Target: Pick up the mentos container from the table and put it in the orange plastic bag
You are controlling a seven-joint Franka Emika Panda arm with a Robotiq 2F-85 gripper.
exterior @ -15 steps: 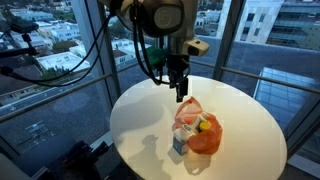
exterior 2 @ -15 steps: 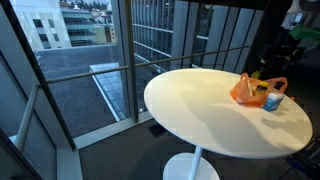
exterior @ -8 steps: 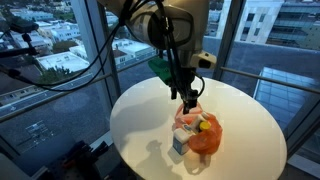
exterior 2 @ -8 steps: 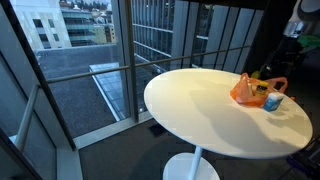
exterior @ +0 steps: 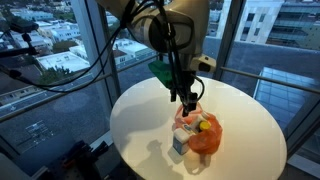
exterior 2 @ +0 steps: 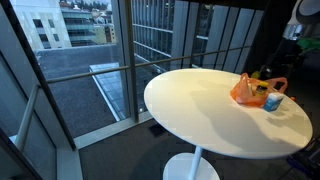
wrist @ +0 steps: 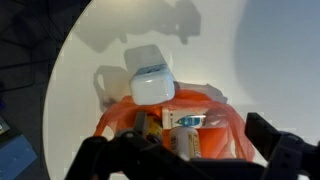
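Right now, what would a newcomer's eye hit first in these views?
The orange plastic bag stands out, bright against the round white table. In the wrist view a white mentos container stands on the table right at the bag's edge. In an exterior view the pincer hangs open just above the bag, with tall windows onto city buildings behind.

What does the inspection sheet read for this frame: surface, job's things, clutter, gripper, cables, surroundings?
Surface: round white table, on a pedestal base.
Job's things: mentos container upright on the table, against the orange plastic bag, not inside it.
Clutter: yellow item and packets inside the bag.
Gripper: gripper open and empty, above the bag.
Cables: black cables loop off the arm.
Surroundings: tall windows, buildings outside.
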